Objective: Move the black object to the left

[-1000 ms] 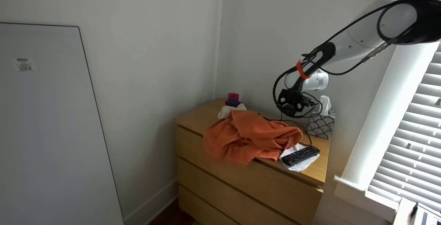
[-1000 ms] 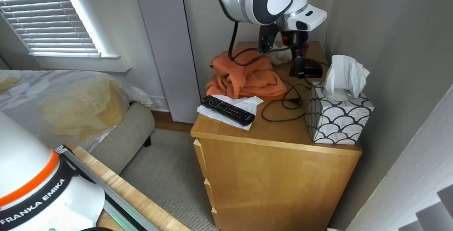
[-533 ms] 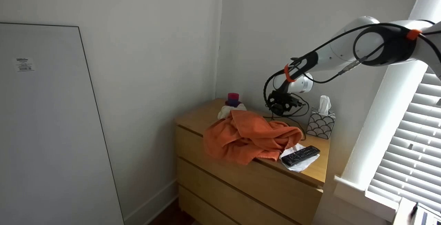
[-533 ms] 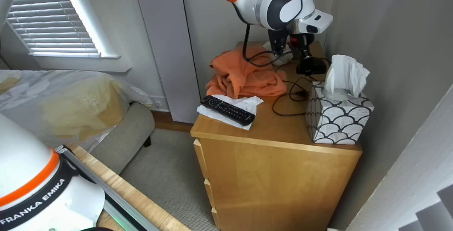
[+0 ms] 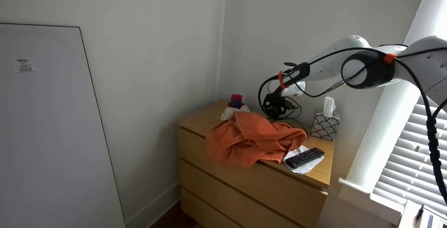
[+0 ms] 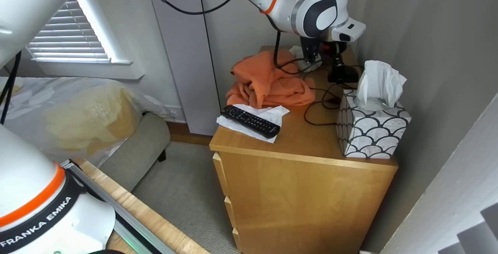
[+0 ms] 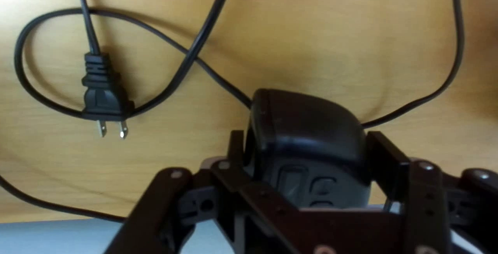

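Note:
The black object [image 7: 311, 121] is a rounded dark device with a grey face with buttons and a power cord. In the wrist view my gripper [image 7: 307, 147] is shut on it, one finger on each side. In an exterior view the black object [image 6: 343, 74] hangs under the gripper [image 6: 330, 61], near the wall behind the tissue box. I cannot tell whether it touches the dresser top. In an exterior view the gripper [image 5: 277, 106] is behind the orange cloth, and the object is hard to make out there.
The orange cloth [image 6: 268, 79] lies on the wooden dresser [image 6: 303, 153]. A black remote [image 6: 251, 121] lies on white paper. The patterned tissue box [image 6: 373, 129] stands by the wall. A purple-pink cup [image 5: 236, 100] stands at the far end. The cord's plug [image 7: 103, 94] lies loose.
The arm has moved away from the tissue box along the dresser, toward the cup end, and slightly lower, carrying the black object. The cord has dragged along with it. The gripper stays shut.

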Robot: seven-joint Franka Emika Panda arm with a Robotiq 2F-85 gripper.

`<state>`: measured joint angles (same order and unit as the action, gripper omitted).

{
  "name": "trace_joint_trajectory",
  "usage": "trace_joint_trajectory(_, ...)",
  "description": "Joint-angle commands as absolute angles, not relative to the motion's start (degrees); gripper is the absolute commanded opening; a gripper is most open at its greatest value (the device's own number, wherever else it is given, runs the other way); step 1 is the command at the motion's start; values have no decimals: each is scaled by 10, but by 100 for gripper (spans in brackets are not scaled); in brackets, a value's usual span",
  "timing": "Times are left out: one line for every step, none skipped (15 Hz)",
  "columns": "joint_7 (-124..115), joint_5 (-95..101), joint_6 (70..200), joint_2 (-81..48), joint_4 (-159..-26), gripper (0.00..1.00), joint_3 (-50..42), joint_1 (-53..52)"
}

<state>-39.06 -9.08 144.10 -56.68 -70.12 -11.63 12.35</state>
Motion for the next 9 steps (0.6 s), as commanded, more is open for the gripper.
trace_joint_trajectory(-408,-104,1410,-626,-616,53,-113,127)
trace_joint_trajectory(-408,-103,1407,-634,-604,53,-110,127)
trace_joint_trajectory(-411,-101,1401,-641,-595,53,-110,125)
trace_joint_trajectory(-412,-99,1398,-650,-584,53,-110,124)
trace_joint_trajectory(-414,-99,1393,-656,-577,53,-109,122)
trace_joint_trajectory(-411,-99,1390,-662,-570,53,-106,122)
trace_joint_trajectory(-409,-97,1390,-667,-563,53,-106,121)
trace_joint_trajectory(-408,-95,1385,-671,-559,53,-106,120)
trace_joint_trajectory(-407,-95,1380,-675,-553,53,-105,120)
